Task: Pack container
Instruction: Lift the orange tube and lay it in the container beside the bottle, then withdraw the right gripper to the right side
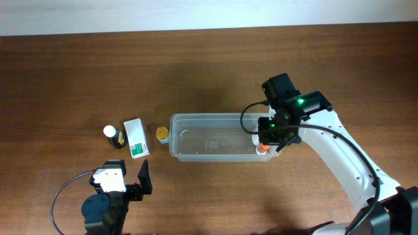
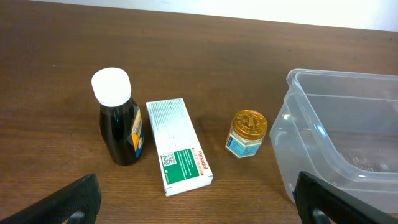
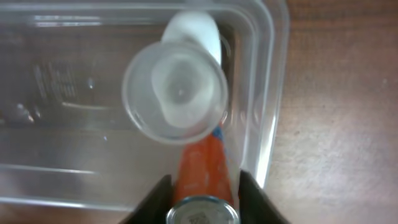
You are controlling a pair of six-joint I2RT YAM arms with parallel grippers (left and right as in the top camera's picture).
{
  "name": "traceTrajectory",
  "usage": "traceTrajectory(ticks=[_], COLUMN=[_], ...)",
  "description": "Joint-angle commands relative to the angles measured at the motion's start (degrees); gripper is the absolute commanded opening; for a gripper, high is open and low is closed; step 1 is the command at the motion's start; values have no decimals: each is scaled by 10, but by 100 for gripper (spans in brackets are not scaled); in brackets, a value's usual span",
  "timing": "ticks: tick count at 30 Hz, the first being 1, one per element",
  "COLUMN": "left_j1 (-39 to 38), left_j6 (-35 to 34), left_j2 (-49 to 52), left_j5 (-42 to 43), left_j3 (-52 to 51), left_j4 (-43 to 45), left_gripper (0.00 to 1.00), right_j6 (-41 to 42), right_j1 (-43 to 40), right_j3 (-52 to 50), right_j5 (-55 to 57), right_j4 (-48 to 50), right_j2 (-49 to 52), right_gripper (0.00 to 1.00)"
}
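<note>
The clear plastic container [image 1: 209, 117] lies in the middle of the table. It also shows in the left wrist view [image 2: 339, 118] and the right wrist view [image 3: 273, 87]. My right gripper [image 1: 270, 136] is over its right end, opening around an orange bottle [image 3: 200, 168] with a clear cap [image 3: 175, 93] that points down into the container. In the overhead view the orange bottle [image 1: 262, 149] is just inside the right wall. My left gripper [image 1: 122, 181] is open and empty near the front edge; the left wrist view [image 2: 196, 200] shows nothing between its fingers.
Left of the container stand a dark bottle with a white cap [image 1: 112, 134] [image 2: 118, 124], a white-and-green box [image 1: 136, 138] [image 2: 178, 146] lying flat, and a small jar with a gold lid [image 1: 161, 133] [image 2: 247, 133]. The right arm's cable loops over the container's right end.
</note>
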Motion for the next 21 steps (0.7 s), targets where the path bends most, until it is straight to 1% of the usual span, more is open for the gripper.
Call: traceTrajectory(ticks=[1,5,8,10,12,16,21], left_j1=[3,3,3,3,3,3,3], left_j6=[9,9,9,9,9,9,9], left_j2=[-5,-5,-5,-5,-5,-5,-5], left_j5=[4,4,4,4,4,4,4], left_j3=[-2,-2,-2,-2,-2,-2,-2], left_j4=[1,1,1,1,1,1,1], left_gripper=[99,100,99,99,99,99,99], right_j6=[5,5,5,5,6,7,7], right_j1=[6,6,5,1,-14,-81,-211], right_j3=[-5,5,29,46,63,72,72], right_j5=[-3,-3,-3,0,6,10,8], right_j4=[2,1,-8,-15,-21,-21,-26], right_j2=[-15,-56,-98,-124,-150,-190,-202], right_gripper=[45,65,72,78,82,88,94])
